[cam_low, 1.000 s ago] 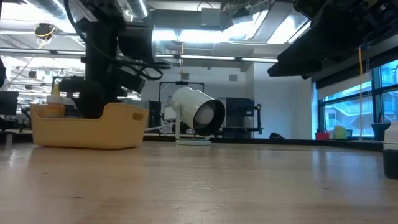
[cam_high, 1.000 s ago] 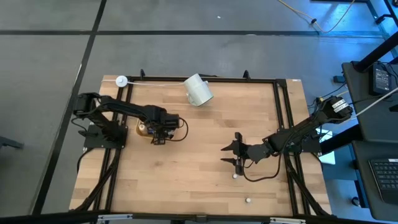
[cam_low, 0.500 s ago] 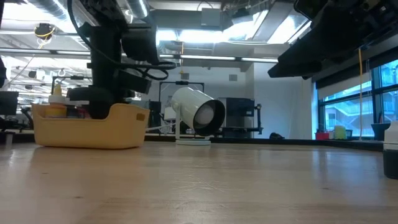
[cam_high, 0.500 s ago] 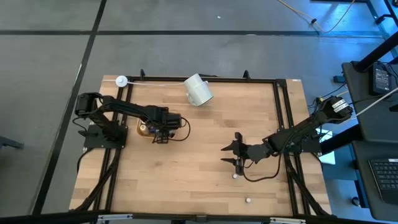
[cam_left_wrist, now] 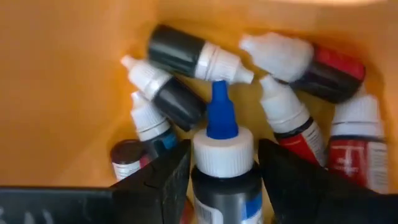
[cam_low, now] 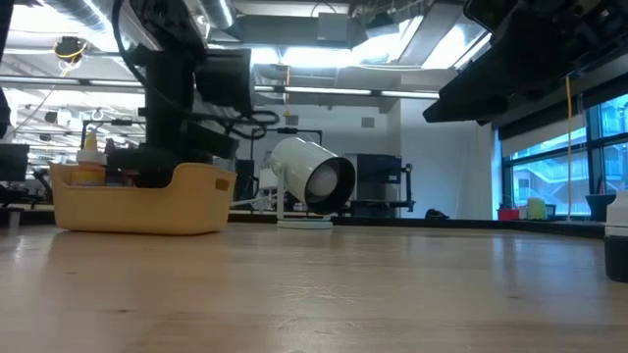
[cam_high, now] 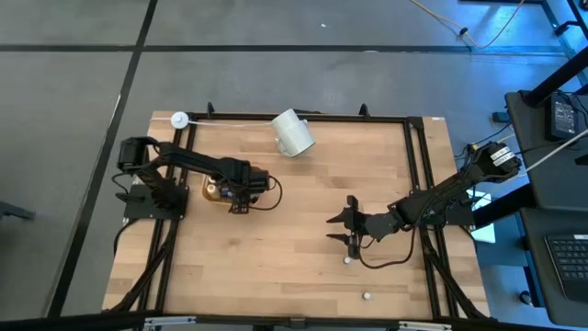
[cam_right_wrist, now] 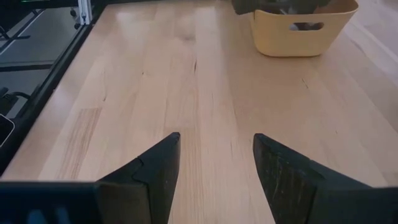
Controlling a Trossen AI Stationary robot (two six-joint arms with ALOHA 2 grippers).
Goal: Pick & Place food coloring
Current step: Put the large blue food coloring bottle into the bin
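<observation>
The yellow tray (cam_high: 211,189) (cam_low: 137,201) stands at the table's left and holds several food coloring bottles (cam_left_wrist: 180,59) lying on its floor. My left gripper (cam_high: 237,197) (cam_left_wrist: 224,186) points down into the tray, open around a dark bottle with a white cap and blue tip (cam_left_wrist: 222,155). My right gripper (cam_high: 344,221) (cam_right_wrist: 214,168) hovers open over the table's middle right with nothing between its fingers. Two small bottles (cam_high: 347,260) (cam_high: 366,296) stand on the bare wood near it. My left gripper has the bottle between its two fingers (cam_left_wrist: 161,186) but does not grip it yet. The fingers come from above, pointing down. The bottle lies along them, its blue tip aimed up.
A big white lamp stands at the table's far edge. Another small bottle (cam_low: 618,235) shows at the low view's right edge. Bare wood lies between the tray and my right gripper.
My left gripper has sunk a little deeper into the tray with the bottle between its fingers.
</observation>
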